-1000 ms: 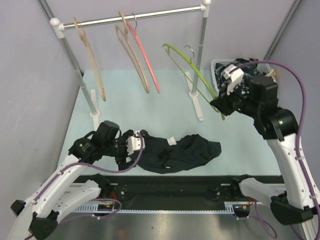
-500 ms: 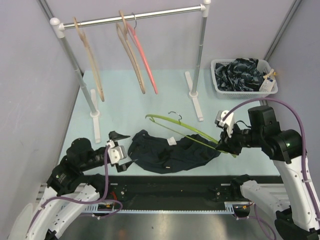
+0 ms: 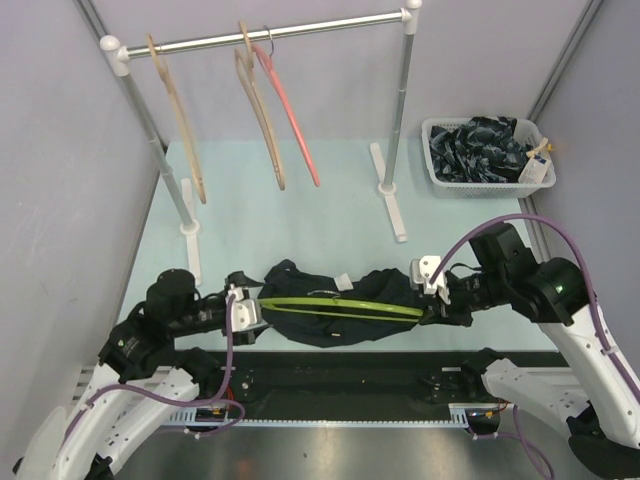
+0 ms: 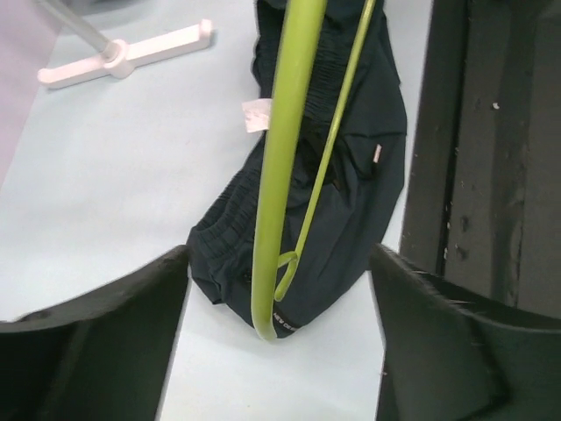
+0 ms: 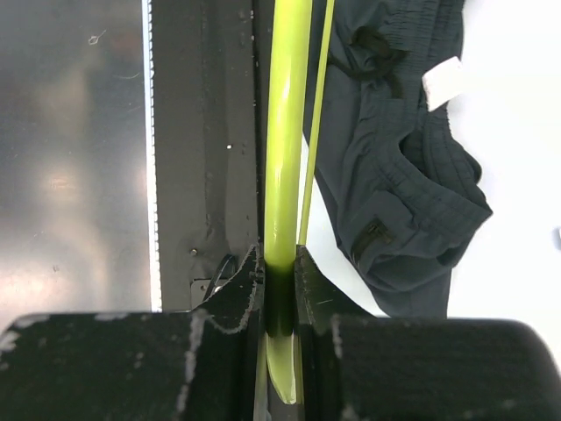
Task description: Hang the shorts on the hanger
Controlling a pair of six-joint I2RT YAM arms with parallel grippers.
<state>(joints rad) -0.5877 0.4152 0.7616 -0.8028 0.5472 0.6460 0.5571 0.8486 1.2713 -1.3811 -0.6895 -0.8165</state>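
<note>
Change: a second ago my right claw (image 3: 437, 304) held the hanger (image 3: 335, 306) high by the rack (image 3: 280, 33). Now it has brought it down low across the shorts (image 3: 310, 326). My left claw (image 3: 246, 308) was on the shorts' left edge and has risen a little. It now faces the hanger's left tip.

Right claw: clamped on the hanger's right end, which the wrist view shows pinched between both fingers. Left claw: jaws wide, one either side of the tip, holding nothing.

Meaning: the hanger has been brought to the shorts and lined up with them. It lies over them, not through them, so the shorts are not hung yet. My guess is that the left claw takes the free end or the cloth next.

Hanger: its long axis runs left-right, parallel to the near counter (image 3: 300, 215) edge, with the free tip toward the left claw. The hook shows near its middle, over the shorts.

Shorts: crumpled flat on the near-middle counter, with the same left-right axis and the white label near the middle.
</note>
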